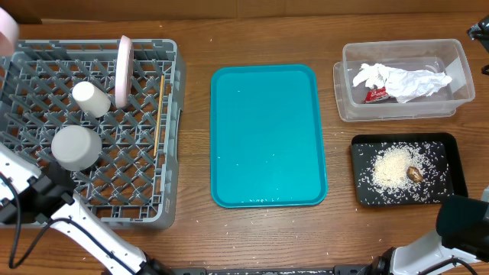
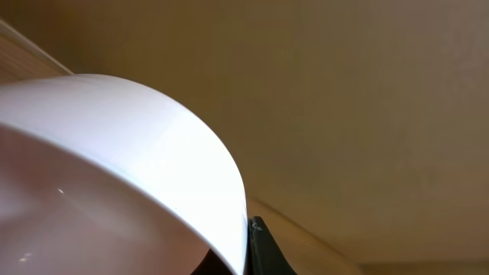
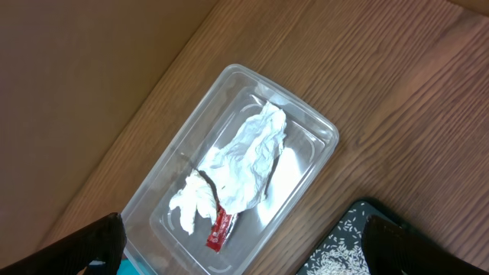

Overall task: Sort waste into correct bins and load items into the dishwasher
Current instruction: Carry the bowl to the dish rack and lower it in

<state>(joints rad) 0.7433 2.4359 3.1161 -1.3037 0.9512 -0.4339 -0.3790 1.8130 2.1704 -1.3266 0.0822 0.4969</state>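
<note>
My left gripper [image 2: 256, 246] is clamped on the rim of a pale bowl [image 2: 114, 153], which fills the lower left of the wrist view, with one dark finger showing at its edge. From overhead only a pinkish sliver of that bowl shows at the top left corner, beyond the far corner of the grey dish rack [image 1: 172, 137]. My right gripper [image 3: 243, 229] hangs with its jaws spread wide and nothing between them, looking down on the clear tub [image 3: 321, 130] at the table's far right. In that tub lie the crumpled white paper [image 3: 244, 156] and, partly under it, the red wrapper [image 3: 220, 229]. Just beside the tub, on the near side, sits the black tray [image 1: 451, 153], scattered with pale rice grains [image 1: 393, 168] — the small brown lump [image 1: 415, 174] rests at the heap's right edge. In the rack, the whitish-pink plate [image 1: 124, 69] stands on edge, the white cup [image 1: 92, 98] sits just beside it, a second bowl [image 1: 76, 147] appears upside down nearer me, and the chopsticks [image 1: 159, 114] lie along the right wall. The teal tray [image 1: 267, 136] lies between the rack and the bins (the wooden table [image 1: 199, 237] around it is bare).
</note>
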